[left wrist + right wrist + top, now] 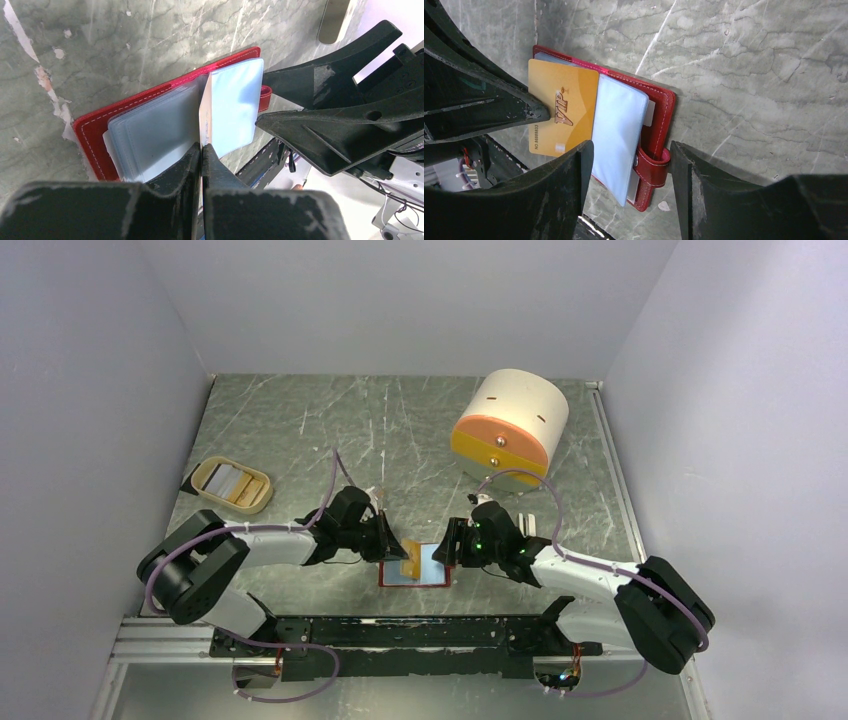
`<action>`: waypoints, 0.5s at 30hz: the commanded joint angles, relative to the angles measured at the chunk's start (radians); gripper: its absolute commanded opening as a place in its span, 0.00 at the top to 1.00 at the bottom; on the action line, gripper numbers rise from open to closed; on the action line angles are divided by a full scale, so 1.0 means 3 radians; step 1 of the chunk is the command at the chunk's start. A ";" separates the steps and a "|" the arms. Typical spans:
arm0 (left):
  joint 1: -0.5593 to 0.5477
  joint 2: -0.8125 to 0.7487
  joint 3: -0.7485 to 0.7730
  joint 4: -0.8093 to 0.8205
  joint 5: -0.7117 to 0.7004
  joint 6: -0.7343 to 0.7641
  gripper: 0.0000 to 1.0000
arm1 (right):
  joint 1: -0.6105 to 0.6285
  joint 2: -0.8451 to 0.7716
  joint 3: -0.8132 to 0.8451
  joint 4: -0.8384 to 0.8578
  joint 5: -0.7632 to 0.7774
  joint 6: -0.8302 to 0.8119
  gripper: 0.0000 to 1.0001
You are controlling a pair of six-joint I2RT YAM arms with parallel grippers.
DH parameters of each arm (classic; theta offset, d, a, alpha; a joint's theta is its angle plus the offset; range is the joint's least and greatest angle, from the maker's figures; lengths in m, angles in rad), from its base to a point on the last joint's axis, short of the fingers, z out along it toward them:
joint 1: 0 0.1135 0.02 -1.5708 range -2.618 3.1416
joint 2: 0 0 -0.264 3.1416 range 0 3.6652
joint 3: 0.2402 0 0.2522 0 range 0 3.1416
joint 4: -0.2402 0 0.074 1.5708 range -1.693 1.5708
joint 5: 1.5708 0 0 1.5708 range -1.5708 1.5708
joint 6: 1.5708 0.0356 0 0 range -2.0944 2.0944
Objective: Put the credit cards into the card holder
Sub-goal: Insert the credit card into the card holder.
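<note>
Gold credit card (561,112) printed "VIP", small line starting "NO.8888" along its edge

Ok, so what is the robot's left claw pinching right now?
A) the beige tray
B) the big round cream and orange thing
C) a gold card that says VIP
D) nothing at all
C: the left gripper is shut on the edge of the gold VIP card, holding it over the open red card holder.
</note>
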 commanded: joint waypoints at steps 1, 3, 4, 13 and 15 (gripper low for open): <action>-0.0030 0.0020 -0.0020 -0.0070 0.0075 0.0075 0.91 | 0.0009 -0.0004 -0.0046 -0.0120 0.0017 -0.0002 0.39; -0.0028 0.0036 -0.0050 -0.0033 0.0103 0.0056 0.91 | 0.0007 -0.0015 -0.0053 -0.0118 0.0023 -0.0002 0.39; -0.0030 0.0044 -0.0060 -0.0017 0.0114 0.0042 0.91 | 0.0011 -0.0016 -0.0054 -0.0118 0.0020 -0.0001 0.39; -0.0031 -0.0042 -0.0049 -0.0210 -0.0034 0.0064 0.91 | 0.0008 -0.0005 -0.0063 -0.0090 0.0007 0.0016 0.39; -0.0029 -0.0025 -0.0035 -0.0220 -0.0053 0.0066 0.91 | 0.0010 0.0003 -0.0071 -0.0068 -0.0005 0.0024 0.39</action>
